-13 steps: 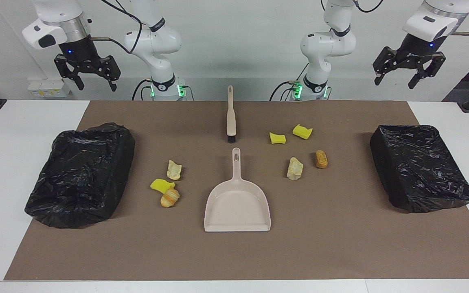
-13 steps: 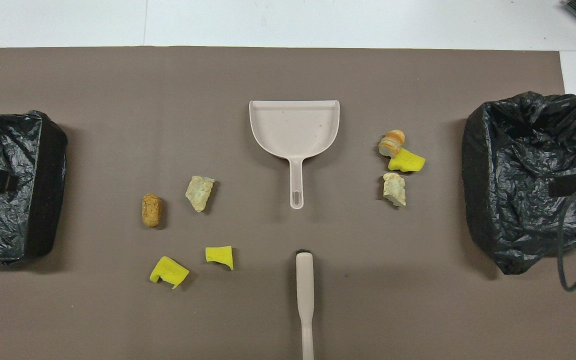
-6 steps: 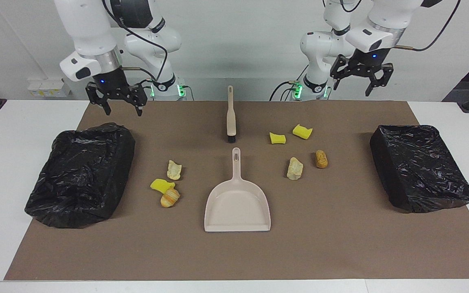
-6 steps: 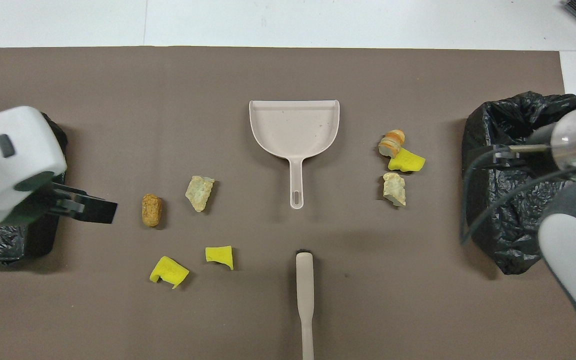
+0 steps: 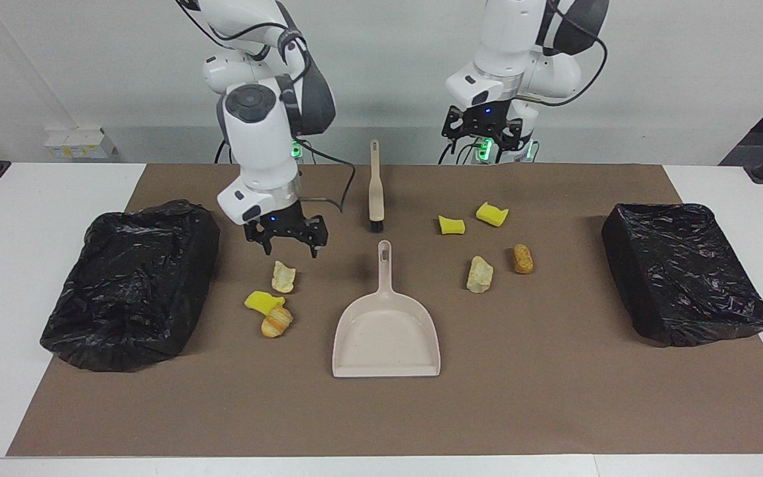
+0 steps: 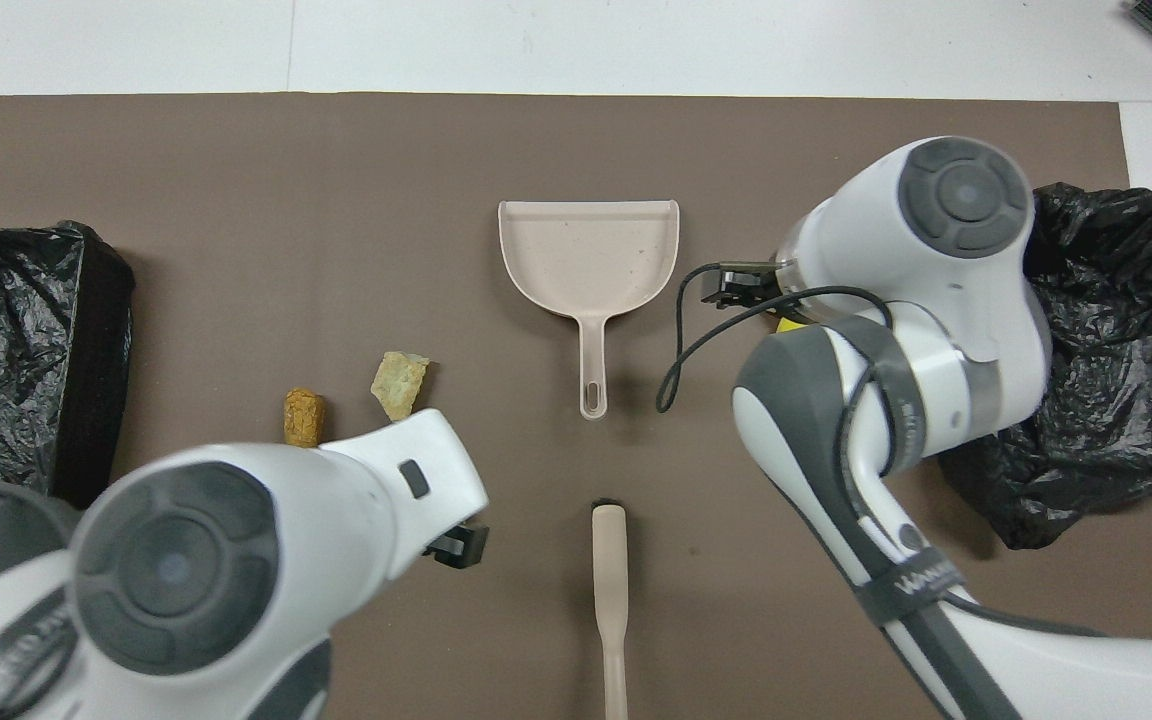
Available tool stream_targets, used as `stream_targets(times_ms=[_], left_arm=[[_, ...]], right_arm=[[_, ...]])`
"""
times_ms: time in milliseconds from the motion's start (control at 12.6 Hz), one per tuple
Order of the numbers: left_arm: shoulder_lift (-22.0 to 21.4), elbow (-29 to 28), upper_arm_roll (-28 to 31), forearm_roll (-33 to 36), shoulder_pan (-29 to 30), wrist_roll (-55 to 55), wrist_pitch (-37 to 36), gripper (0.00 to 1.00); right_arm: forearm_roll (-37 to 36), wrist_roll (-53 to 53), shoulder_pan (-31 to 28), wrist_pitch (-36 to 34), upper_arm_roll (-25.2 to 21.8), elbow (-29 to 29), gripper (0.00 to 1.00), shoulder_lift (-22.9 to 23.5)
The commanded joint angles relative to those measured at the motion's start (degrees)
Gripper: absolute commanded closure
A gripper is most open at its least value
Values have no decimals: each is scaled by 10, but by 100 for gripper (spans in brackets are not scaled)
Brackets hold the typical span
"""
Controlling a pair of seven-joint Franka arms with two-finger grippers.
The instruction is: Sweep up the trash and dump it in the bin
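Step in hand: by my reading, reaching for the two tools; nothing is gripped yet.
Right gripper [image 5: 287,242]: hangs high over the brown mat [image 5: 554,397], well above the cream bread-like lump [image 5: 283,276]; its two fingers stand spread wide and hold nothing.
Left gripper [image 5: 483,128]: up in the air over the robots' edge of the mat, toward the left arm's end from the brush; its fingers are spread wide.
Long-handled beige brush with black bristles [image 5: 375,189]: lies at mid-table, handle toward the robots, bristles just short of the dustpan's handle.
Beige plastic dustpan [image 5: 387,331]: lies flat and empty, its open lip pointing away from the robots.
Trash, right arm's end: the cream lump, a bright yellow sponge-like piece [image 5: 263,302] and a tan striped bread-like piece [image 5: 277,322] touching it, close beside the crumpled black-bagged bin [image 5: 130,285].
Trash, left arm's end: two yellow sponge pieces [image 5: 451,225] [image 5: 491,214], a pale lump [image 5: 479,274] and a brown oval lump [image 5: 522,258], well apart from the other black-bagged bin [image 5: 683,271].
Doing it well: take each tool by its handle, and grip the brush handle squarely.
Risk: the wide fingers coming down near the cream lump could knock it away.
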Motion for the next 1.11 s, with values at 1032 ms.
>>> stream_targets(times_ms=[1032], left_arm=[[116,-180,11,-26,-310,-312,289,0]], right_arm=[[84,21,108,81,3,21,0,117]])
